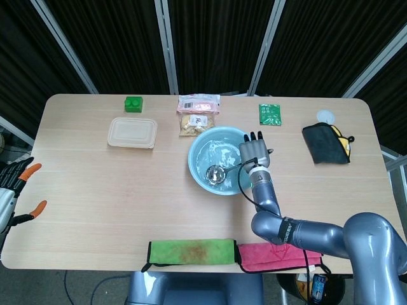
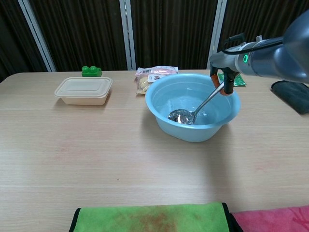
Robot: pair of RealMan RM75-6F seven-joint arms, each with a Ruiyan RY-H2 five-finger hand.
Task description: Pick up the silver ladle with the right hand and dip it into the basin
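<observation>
Dark curtains with pale uprights hang behind a light wooden worktop (image 1: 95, 190). Only the head view takes in the whole surface: it shows the left hand (image 1: 14, 184) off the worktop's left edge, orange-tipped fingers spread and holding nothing, and at the far right a black pouch (image 1: 325, 142) with a yellow patch and a small white disc (image 1: 326, 116) just behind it. The chest view leaves out the left hand, yet shows the basin's depth from the side.

One light blue basin (image 1: 216, 160) stands near the middle of the worktop. One silver ladle (image 2: 182, 116) lies in it, bowl down on the basin floor, handle slanting up over the right rim. The right hand (image 1: 254, 154) holds that handle at the rim, fingers closed around it; in the chest view the grip (image 2: 224, 82) sits just above the basin's edge. What else the basin holds cannot be told.

One beige lidded box (image 1: 132, 133) sits left of the basin, lid on, contents hidden. One green block (image 1: 133, 103) stands behind it. Two snack packets (image 1: 198, 113) lie stacked just behind the basin, and one green sachet (image 1: 269, 114) lies to their right. Two folded cloths lie along the near edge, one green (image 1: 191, 251), one pink (image 1: 280, 255), touching end to end.
</observation>
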